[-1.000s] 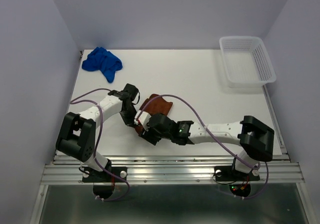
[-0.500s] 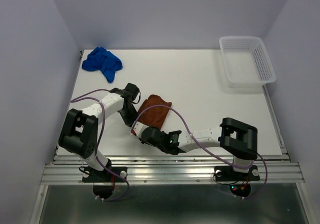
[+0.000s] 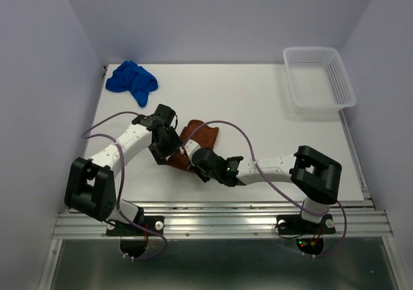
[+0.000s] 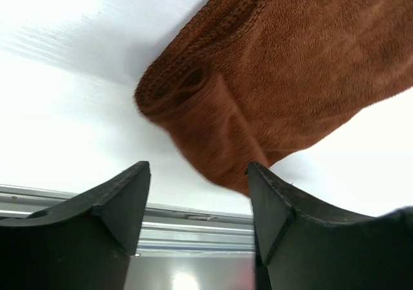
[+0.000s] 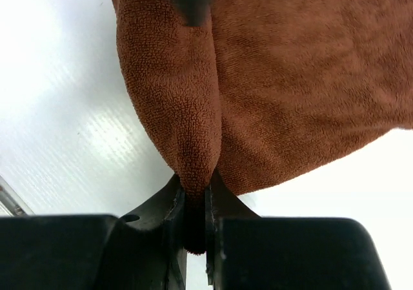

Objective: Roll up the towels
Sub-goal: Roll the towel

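The rust-brown towel [image 3: 200, 138] lies partly folded on the white table [image 3: 258, 109] between my two arms. In the right wrist view my right gripper [image 5: 195, 186] is shut on a raised fold at the near edge of the brown towel [image 5: 290, 77]. My left gripper [image 4: 199, 168] stands open just short of the brown towel's rolled corner [image 4: 213, 122], with nothing between its fingers. From above, the left gripper [image 3: 169, 155] and the right gripper [image 3: 192, 159] sit close together at the towel's near left end. The blue towel [image 3: 132, 81] lies crumpled at the far left corner.
A white mesh basket [image 3: 319, 77] stands at the far right of the table. The metal rail [image 3: 219, 219] runs along the near edge, right behind both grippers. Purple cables loop over both arms.
My left gripper has opened and let go of the brown towel. My right gripper has closed on the towel's near fold and moved down.
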Robot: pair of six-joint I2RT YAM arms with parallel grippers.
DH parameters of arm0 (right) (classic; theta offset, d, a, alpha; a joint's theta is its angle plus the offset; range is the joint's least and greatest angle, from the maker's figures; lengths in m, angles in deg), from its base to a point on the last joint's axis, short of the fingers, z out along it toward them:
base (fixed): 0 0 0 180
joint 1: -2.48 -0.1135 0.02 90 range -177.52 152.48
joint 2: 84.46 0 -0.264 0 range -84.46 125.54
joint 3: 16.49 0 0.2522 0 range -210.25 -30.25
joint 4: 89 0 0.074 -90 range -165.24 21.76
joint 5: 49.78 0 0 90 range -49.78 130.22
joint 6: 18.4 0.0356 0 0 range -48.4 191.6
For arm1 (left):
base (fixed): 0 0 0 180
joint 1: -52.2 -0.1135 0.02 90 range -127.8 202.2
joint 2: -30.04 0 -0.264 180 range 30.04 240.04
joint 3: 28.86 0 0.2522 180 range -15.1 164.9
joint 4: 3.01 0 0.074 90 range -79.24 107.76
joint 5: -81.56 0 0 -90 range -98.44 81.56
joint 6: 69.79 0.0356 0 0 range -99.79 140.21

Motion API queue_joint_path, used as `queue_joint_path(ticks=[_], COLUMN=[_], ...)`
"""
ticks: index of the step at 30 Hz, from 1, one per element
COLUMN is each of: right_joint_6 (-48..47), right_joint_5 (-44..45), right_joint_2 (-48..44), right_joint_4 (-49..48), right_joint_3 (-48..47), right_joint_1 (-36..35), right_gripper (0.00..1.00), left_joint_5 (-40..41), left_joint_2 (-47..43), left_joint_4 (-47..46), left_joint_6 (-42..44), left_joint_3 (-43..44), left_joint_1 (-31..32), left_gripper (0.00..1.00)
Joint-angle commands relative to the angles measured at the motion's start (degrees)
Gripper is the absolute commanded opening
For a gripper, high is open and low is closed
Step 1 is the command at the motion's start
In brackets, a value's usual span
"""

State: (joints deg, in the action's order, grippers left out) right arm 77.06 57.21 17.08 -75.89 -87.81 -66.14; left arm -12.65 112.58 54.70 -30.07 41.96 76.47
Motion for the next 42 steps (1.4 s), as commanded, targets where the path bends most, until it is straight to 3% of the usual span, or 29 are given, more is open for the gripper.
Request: queue_joint_path(ticks=[1,10,11,14,20,24,35,42], right_joint_6=[5.62,18.25,19.15,22.22,30.84,34.62,44.27,47.54], right_joint_5=[-11.7,-28.84,-29.64,-35.26,-41.15,-48.19,-48.28,-48.37], right_joint_2=[-4.15,-3.89,-3.8,-3.36,-0.91,1.73,2.44,2.26], right_joint_4=[0.38,0.38,0.47,-0.05,-1.72,-6.73,-12.62,-17.02], right_joint_3=[-0.18,-0.01,-0.27,-0.54,0.43,1.49,5.52,7.64], right_joint_1=[3.84,13.15,13.86,16.49,21.33,22.74,24.93,24.94], right_gripper=[0.01,0.01,0.01,0.02,0.03,0.03,0.04,0.07], left_joint_5=[3.41,2.1,1.4,-1.32,-2.91,-4.23,-3.0,-2.83], left_joint_2=[-3.96,-8.88,-9.5,-11.35,-13.55,-12.41,-7.4,-4.15], left_joint_4=[0.71,-5.25,-6.4,-10.36,-15.37,-18.72,-26.8,-30.4], left_joint_6=[-1.31,-0.87,-0.87,-0.78,-1.57,-2.01,-5.18,-6.41], left_joint_3=[1.74,-1.85,-3.78,-6.51,-11.61,-12.85,-15.22,-16.19], left_joint_1=[-0.8,-2.12,-2.04,-2.12,-1.95,-2.04,-1.77,-0.37], left_gripper=[0.74,0.84,0.92,0.96,0.99,0.99,0.98,0.88])
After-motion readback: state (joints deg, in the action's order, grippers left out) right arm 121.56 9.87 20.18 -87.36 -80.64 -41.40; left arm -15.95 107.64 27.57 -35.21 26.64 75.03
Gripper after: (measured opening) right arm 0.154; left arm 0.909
